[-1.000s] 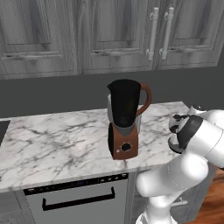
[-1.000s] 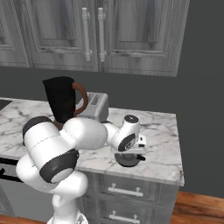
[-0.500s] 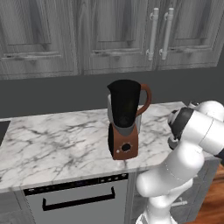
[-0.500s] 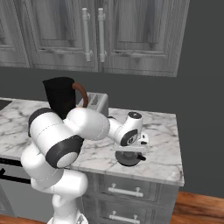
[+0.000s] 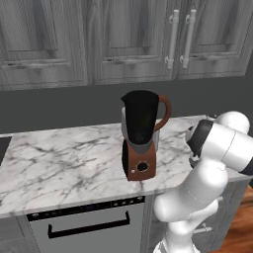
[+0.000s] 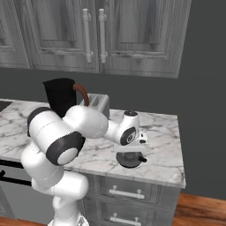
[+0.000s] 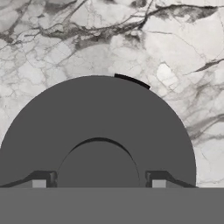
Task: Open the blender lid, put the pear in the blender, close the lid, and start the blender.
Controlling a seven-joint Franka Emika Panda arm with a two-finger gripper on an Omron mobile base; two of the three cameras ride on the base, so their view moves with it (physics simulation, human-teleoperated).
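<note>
Blender lid (image 7: 96,127): matte grey disc, domed knob | gripper (image 7: 98,183): fingertips flank knob, grip unclear | counter (image 7: 175,52): veined marble

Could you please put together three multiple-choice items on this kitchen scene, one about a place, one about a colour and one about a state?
1. Where does the blender lid lie?
A. On the blender jar
B. On the marble counter, right of the blender
C. On the floor

2. What colour is the blender handle?
A. Brown
B. White
C. Green

3. In what state is the top of the blender jar?
A. Closed by the lid
B. Covered with a cloth
C. Open, with no lid on it

Answers:
1. B: the right base view shows the dark disc flat on the counter, under the gripper.
2. A: the curved handle beside the dark jar is brown in both base views.
3. C: the jar's rim stands bare in the left base view, while the lid lies on the counter.
</note>
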